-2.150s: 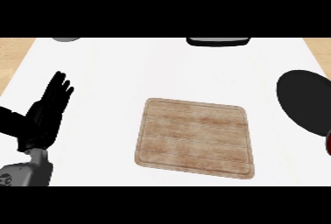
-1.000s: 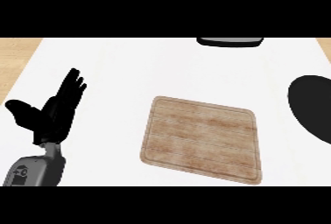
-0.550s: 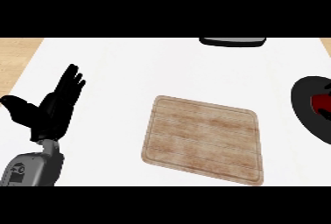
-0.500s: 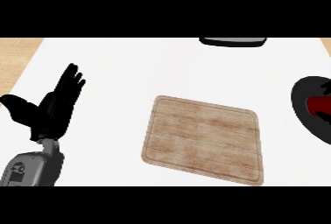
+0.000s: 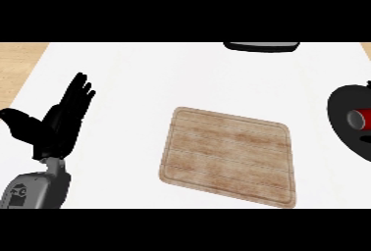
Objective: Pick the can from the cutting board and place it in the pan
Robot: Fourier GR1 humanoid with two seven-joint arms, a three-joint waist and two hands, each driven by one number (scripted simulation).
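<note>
The red can [image 5: 360, 118] lay in the pan [image 5: 346, 128] at right edge; the left hand [image 5: 56, 122] rested open and empty, far left.

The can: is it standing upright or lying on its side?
Lying on its side. The red can rests in the black pan at the right edge, its round end facing left; the cutting board is bare.

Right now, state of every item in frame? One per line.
can: red, lying on its side inside the pan, cut off by the view's right edge
pan: black, on the counter at right, holds the can
cutting board: flat on the counter, nothing on it
left hand: open, fingers up, resting at left, holds nothing
right hand: only fingertips in view, at the right edge by the can
dark object: top edge, partly out of frame
</note>
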